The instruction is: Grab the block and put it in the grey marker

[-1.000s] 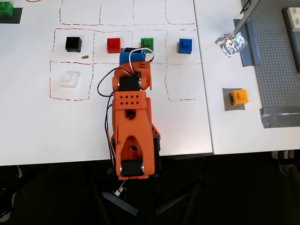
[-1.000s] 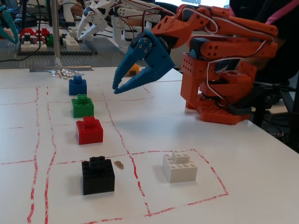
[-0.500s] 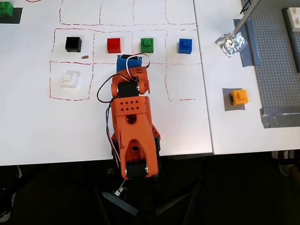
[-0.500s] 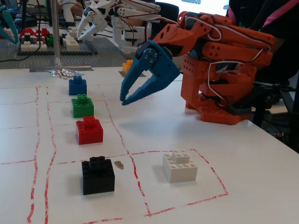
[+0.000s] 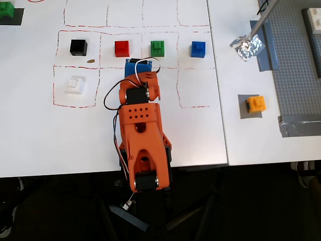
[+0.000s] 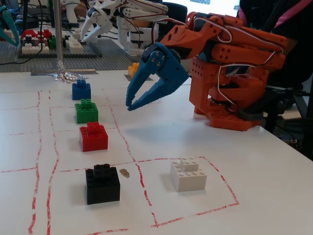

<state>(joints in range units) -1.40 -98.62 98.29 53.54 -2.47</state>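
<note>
Overhead view looks straight down from high up, arm base (image 5: 145, 173) at the bottom edge and reaching up-frame, covering part of the white table (image 5: 30, 130) plus the grey baseplate (image 5: 296, 65) at far right. Fixed view sits low and close at table height, looking along the brick row from the black brick (image 6: 102, 184) end, arm on its right. Both share the red-lined grid (image 5: 100, 68) with black, red (image 5: 122, 48), green (image 5: 158, 48), blue (image 5: 198, 48) and white (image 5: 74, 85) bricks.
</note>
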